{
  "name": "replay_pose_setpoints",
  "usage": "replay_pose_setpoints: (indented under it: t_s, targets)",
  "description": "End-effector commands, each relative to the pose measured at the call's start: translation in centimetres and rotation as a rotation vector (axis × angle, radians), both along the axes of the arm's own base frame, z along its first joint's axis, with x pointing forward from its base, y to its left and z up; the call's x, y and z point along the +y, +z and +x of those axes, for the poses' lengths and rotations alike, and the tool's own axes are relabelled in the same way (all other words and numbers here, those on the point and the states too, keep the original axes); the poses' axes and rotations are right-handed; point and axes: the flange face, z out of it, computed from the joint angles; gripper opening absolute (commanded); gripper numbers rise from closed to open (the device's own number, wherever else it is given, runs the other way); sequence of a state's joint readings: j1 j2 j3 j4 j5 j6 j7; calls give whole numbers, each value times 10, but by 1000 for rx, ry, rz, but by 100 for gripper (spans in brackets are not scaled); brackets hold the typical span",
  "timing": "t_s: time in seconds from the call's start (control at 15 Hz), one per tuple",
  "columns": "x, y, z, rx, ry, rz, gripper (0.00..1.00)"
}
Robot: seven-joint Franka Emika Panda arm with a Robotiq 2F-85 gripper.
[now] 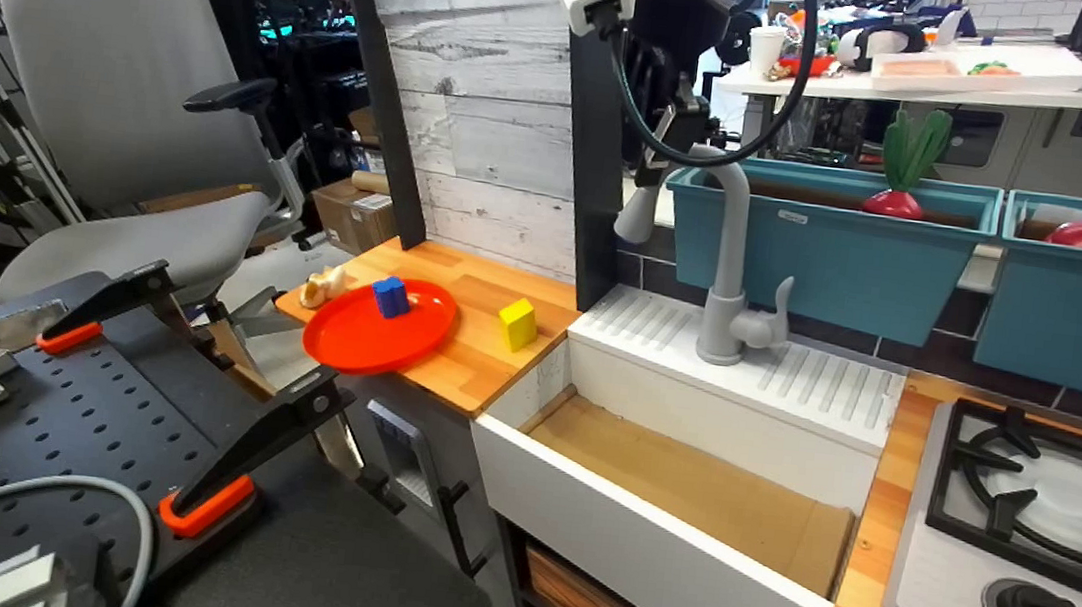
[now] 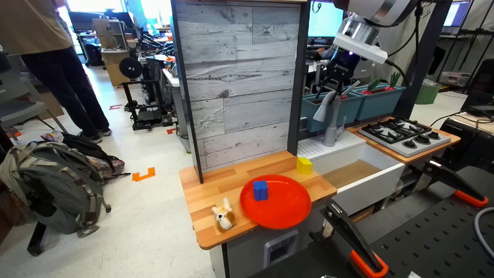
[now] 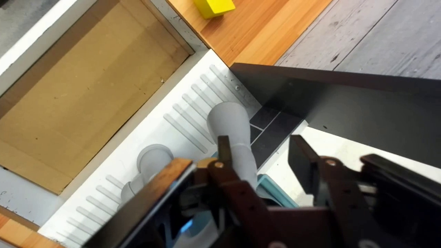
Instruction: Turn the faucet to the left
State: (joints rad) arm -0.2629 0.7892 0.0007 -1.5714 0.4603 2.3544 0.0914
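Observation:
The grey faucet [image 1: 733,228] stands upright on the white ribbed ledge behind the sink [image 1: 654,567]. Its arched spout points towards the black post, and its small lever [image 1: 780,312] sticks up at the side of the base. The faucet also shows in an exterior view [image 2: 331,125]. In the wrist view the spout head [image 3: 229,120] lies below the left finger and partly in the gap. My gripper [image 3: 260,141] is open. In both exterior views the gripper [image 1: 660,155] [image 2: 330,90] is at the top of the spout's arch. I cannot tell whether a finger touches the spout.
A black post [image 1: 595,168] stands close beside the gripper. Teal planters [image 1: 817,262] with toy radishes hang behind the faucet. A stove [image 1: 963,589] is on one side of the sink. A yellow block [image 1: 518,324] and a red plate [image 1: 376,346] with a blue block [image 1: 391,297] are on the other.

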Motion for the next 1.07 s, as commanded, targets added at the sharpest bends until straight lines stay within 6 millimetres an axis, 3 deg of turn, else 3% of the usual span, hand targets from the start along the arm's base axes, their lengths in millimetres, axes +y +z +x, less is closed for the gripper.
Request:
replay_pose_setpoints:
  t_s: [0.0, 0.2, 0.47, 0.73, 0.8, 0.87, 1.0]
  targets:
    - [7, 13, -4, -30, 36, -9, 80]
    - [9, 23, -16, -43, 86, -20, 99]
    - [14, 36, -56, -32, 184, -18, 100]
    - [37, 44, -98, -20, 329, -3, 100]
    - [46, 44, -104, -18, 364, 3, 100]
    - [30, 34, -82, -7, 303, 2, 100]
    - [42, 38, -95, -4, 340, 9, 100]
